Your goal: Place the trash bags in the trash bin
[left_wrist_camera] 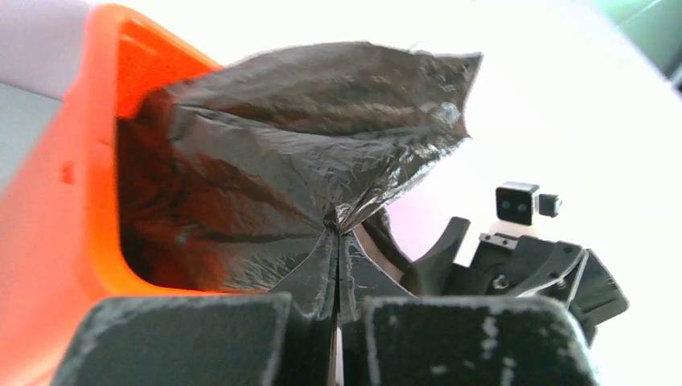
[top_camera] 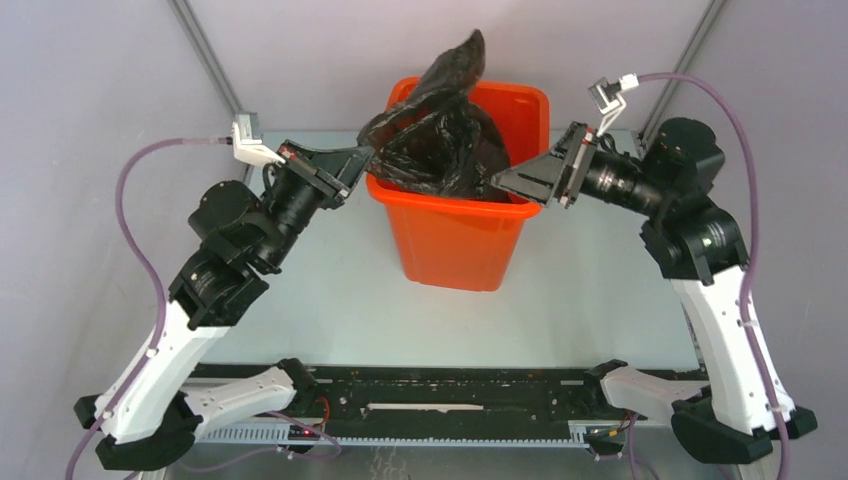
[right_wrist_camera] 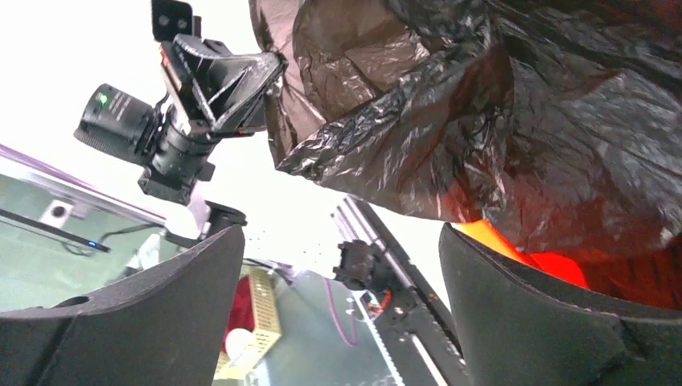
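Contained in the trash bin point(top_camera: 455, 240): one trash bag point(top_camera: 440, 130) of thin, glossy black film, heavily wrinkled, mostly bunched inside the opening. Rises above the rolled rim in a twisted peak toward the far side. Shows an orange glow through the film where it is stretched thin in the right wrist view. Extends past the left rim to the left tool point(top_camera: 362, 160). Clamped there between that tool's fingers, pressed together on a gathered fold, with creases fanning out from the pinch. Approached at the right rim by the right tool point(top_camera: 505, 183), fingers wide apart, nothing between them; cannot tell whether the tips touch the film. Set upright on the table point(top_camera: 330, 300) between the two arms: bright orange, square with rounded corners, narrower toward the base.
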